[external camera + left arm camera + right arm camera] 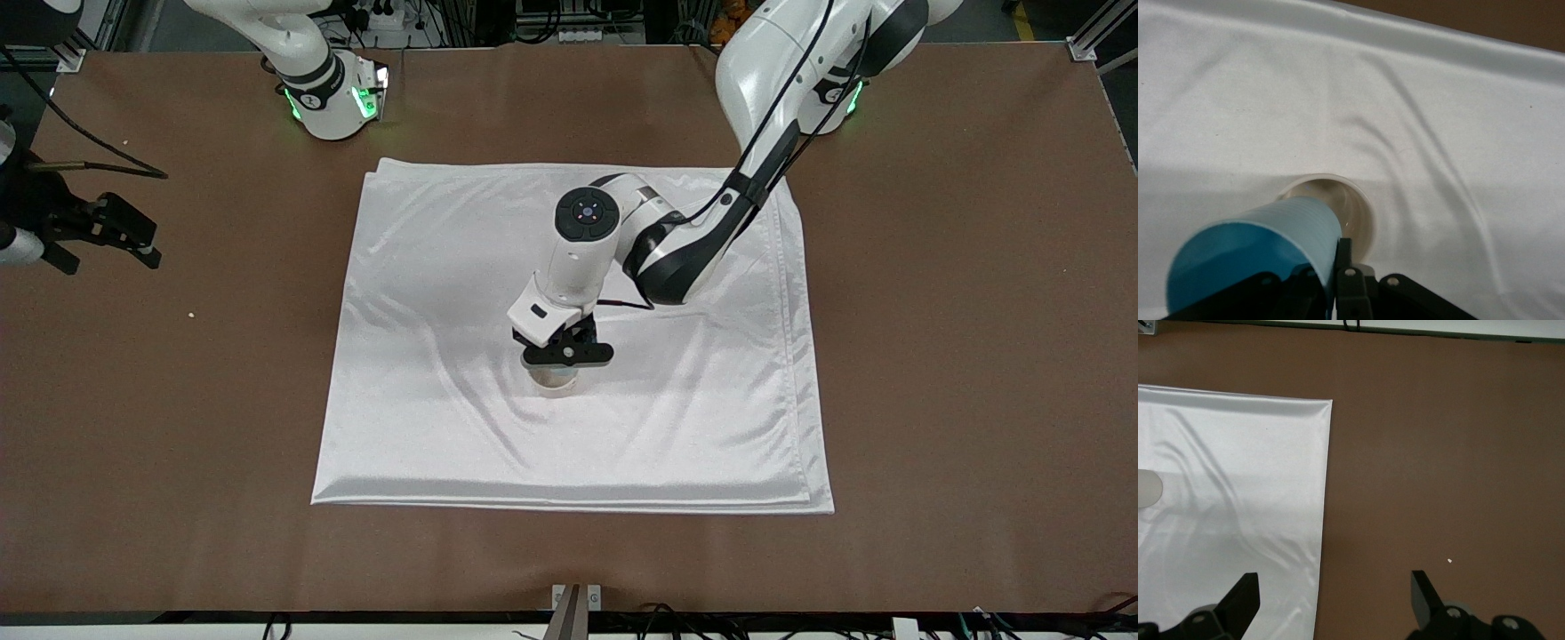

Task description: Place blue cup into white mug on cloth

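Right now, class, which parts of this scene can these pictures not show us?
- White mug: handle unseen in the left wrist view; the blue cup covers part of it.
- Front view: the left hand hides the cup and most of the mug.
- Right hand: fingers spread; base cut off in the right wrist view.

This is a robotics lab, not a home. Two white jointed arms with green-lit bases (333, 102) are bolted to a broad brown matte worktop (960, 356). Grey aluminium framing (1098, 31), power strips (378, 18) and black cables (80, 133) crowd its edges, and the right arm's black gripper hangs open.
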Action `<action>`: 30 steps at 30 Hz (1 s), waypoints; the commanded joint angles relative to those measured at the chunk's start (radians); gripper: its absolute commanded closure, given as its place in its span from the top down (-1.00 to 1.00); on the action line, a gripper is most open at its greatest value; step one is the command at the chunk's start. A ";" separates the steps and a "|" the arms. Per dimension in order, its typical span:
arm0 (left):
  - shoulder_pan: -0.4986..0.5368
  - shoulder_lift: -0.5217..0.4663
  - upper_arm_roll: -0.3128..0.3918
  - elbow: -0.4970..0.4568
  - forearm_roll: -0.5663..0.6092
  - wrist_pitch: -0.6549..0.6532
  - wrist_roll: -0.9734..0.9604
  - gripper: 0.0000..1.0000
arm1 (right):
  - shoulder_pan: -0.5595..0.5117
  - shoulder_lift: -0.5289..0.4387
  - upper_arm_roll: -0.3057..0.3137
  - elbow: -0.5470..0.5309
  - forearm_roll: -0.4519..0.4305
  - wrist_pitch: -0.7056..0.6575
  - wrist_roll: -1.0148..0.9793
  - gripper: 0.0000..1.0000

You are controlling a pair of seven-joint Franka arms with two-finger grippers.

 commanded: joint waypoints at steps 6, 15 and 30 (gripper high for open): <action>-0.021 0.036 0.011 0.048 0.028 0.015 -0.032 -1.00 | -0.010 -0.030 0.009 -0.030 0.020 -0.001 -0.021 1.00; -0.031 0.065 0.014 0.048 0.028 0.064 -0.031 -1.00 | -0.034 -0.028 0.023 -0.030 0.020 -0.001 -0.023 1.00; -0.031 0.076 0.014 0.039 0.028 0.078 -0.025 -0.62 | -0.077 -0.025 0.046 -0.031 0.022 0.002 -0.027 1.00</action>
